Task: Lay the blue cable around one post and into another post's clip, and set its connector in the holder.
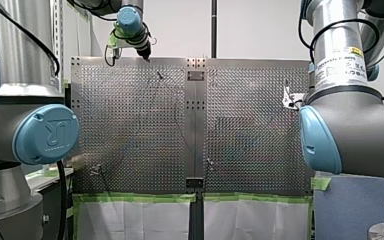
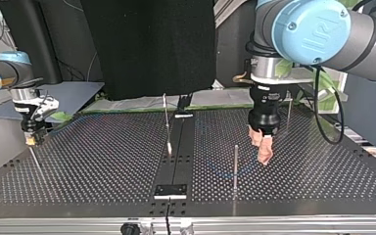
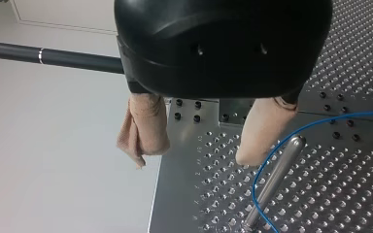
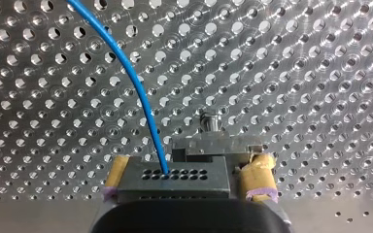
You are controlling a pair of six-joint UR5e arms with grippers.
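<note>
Slack seems the reason for this hold. My right gripper (image 4: 188,171) clamps the connector (image 4: 172,178) between its yellow pads, above the perforated table (image 4: 296,73), so the blue cable (image 4: 126,73) runs freely out of its face. My left gripper (image 3: 194,155) hangs wide and empty, beige pads spread (ready to guide, I judge), just beside the post (image 3: 277,174). The cable bends round that post on the finger's side, so I judge the seating of the connector not yet done.
</note>
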